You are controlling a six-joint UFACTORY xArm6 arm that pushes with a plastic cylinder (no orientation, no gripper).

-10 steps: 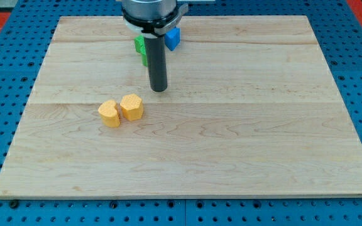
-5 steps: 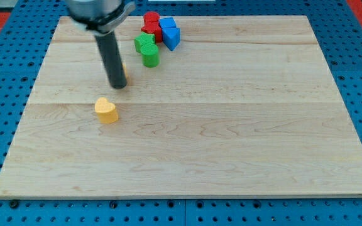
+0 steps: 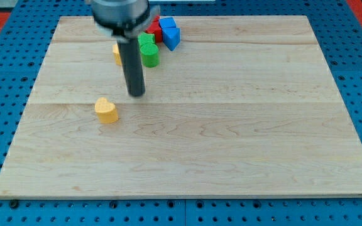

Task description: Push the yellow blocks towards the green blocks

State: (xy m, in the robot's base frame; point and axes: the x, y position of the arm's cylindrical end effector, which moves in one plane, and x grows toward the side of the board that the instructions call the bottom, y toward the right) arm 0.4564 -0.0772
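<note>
My tip [image 3: 136,93] rests on the board, right of and slightly above a yellow heart-shaped block [image 3: 106,110]. A second yellow block [image 3: 116,53] shows only partly behind the rod, higher up, just left of the green blocks. Two green blocks stand near the view's top: a green cylinder [image 3: 150,55] and a green block [image 3: 146,41] behind it. The rod hides most of the second yellow block, so I cannot tell if it touches the green ones.
A red block [image 3: 151,29] and two blue blocks [image 3: 171,34] sit clustered just right of and behind the green blocks at the board's top edge. The wooden board [image 3: 231,125] lies on a blue pegboard.
One yellow block has been pushed up from beside the heart block to just left of the green blocks. My tip swung left, then back right and down.
</note>
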